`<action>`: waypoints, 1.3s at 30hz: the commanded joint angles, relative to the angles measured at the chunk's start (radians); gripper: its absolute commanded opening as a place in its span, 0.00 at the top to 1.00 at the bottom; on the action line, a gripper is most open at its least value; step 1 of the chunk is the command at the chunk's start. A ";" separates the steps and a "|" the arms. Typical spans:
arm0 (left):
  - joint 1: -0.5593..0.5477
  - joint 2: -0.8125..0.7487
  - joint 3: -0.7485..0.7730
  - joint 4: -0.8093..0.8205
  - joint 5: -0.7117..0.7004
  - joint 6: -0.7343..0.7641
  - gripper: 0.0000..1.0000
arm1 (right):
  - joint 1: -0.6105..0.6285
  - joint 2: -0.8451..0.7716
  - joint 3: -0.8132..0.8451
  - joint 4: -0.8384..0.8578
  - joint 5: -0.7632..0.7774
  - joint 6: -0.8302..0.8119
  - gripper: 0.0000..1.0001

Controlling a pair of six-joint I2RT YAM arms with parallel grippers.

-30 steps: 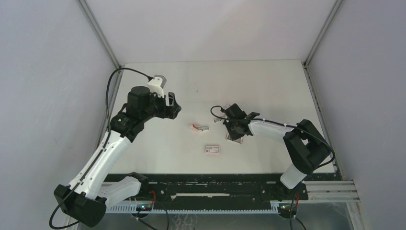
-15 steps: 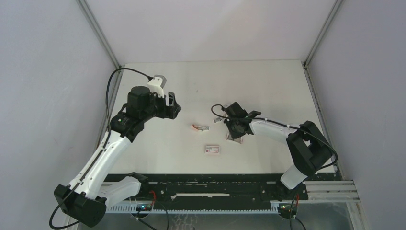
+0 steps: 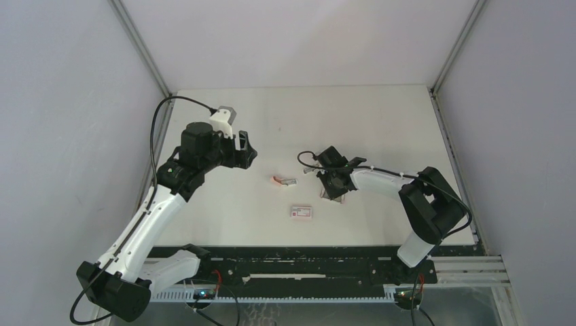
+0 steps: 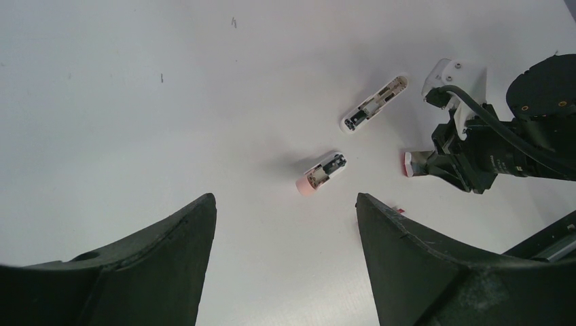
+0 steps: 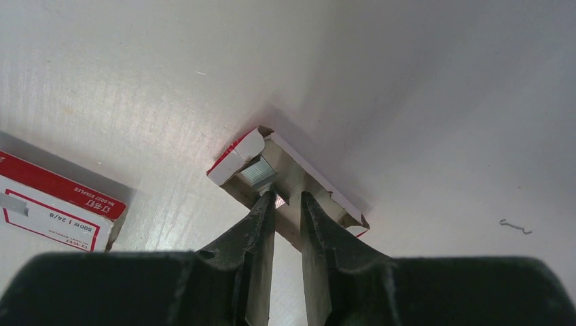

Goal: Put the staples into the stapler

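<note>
Closed staple box [image 5: 54,207]: flat on the table, nearest.
Right gripper [image 5: 289,198]: jaws narrowly parted, tips in the open staple box [image 5: 234,155].
Staples [image 5: 258,173]: inside that box, beside the left fingertip.
Pink-tipped stapler piece [image 4: 321,173]: near a longer white stapler piece [image 4: 375,104].
Left gripper [image 4: 285,204]: wide open above them.

Silvery staples [image 5: 259,174]; white box [image 5: 54,207] (red-edged); pink-tipped white stapler [image 4: 320,173]

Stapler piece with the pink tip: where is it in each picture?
Top external: pink-tipped stapler piece near centre, left of the right gripper.
Left wrist: piece just right of centre, again left of that gripper.
Right wrist: not in it.
Shared landmark: the right gripper.
</note>
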 commanded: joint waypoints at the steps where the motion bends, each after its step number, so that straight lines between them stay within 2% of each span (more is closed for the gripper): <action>1: 0.005 0.000 -0.022 0.024 0.011 0.012 0.21 | 0.004 -0.001 0.040 0.007 0.021 -0.012 0.81; 13: 0.005 0.004 -0.022 0.025 0.012 0.011 0.21 | 0.004 0.015 0.052 0.023 -0.002 -0.025 0.84; 20: 0.005 0.003 -0.021 0.024 0.013 0.012 0.21 | 0.003 0.015 0.055 0.008 0.008 -0.020 1.00; 27: 0.006 -0.005 -0.021 0.025 0.017 0.007 0.21 | -0.015 -0.056 0.053 -0.008 0.013 0.012 1.00; 32: 0.005 -0.039 -0.027 0.047 0.054 -0.034 0.21 | -0.073 -0.162 0.031 0.006 -0.100 0.030 1.00; 35: 0.003 -0.083 -0.061 0.108 0.133 -0.120 0.22 | -0.119 -0.208 0.008 0.019 -0.199 0.034 1.00; 39: 0.003 -0.134 -0.122 0.165 0.159 -0.177 0.22 | -0.132 -0.227 -0.014 0.029 -0.202 0.023 1.00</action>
